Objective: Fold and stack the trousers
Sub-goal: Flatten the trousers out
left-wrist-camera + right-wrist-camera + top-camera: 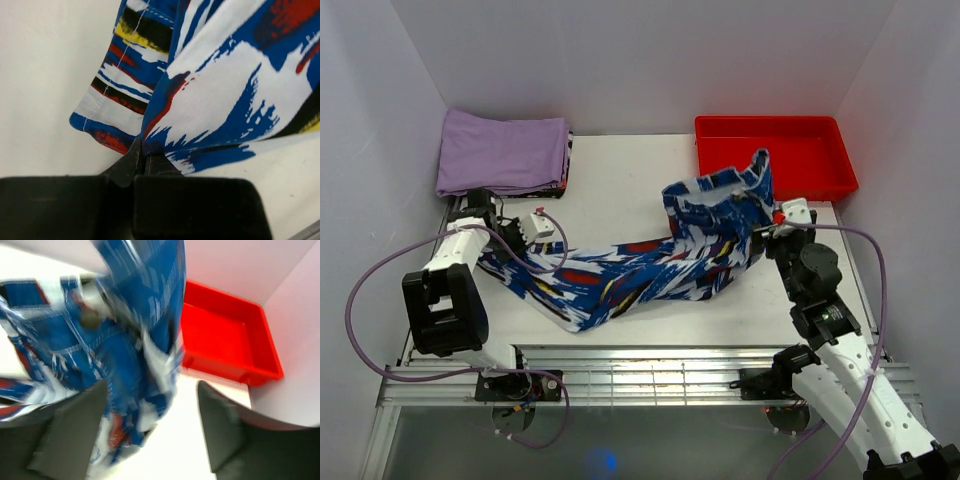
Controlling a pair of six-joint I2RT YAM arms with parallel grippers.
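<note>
Left wrist view: left jaws clamped on an edge of the soft blue-white-red brush-print trousers (220, 95); right wrist view: right jaws stand apart, trousers hanging blurred between.

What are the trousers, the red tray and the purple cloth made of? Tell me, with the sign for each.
Trousers: thin matte fabric, probably woven; it drapes and creases, and the left wrist view shows a stitched hem.
Tray: likely hard plastic, smooth with a slight sheen; even red colour, moulded rim.
Purple cloth: soft matte fabric; folded, gently wrinkled.
The fibre cannot be told.
</note>
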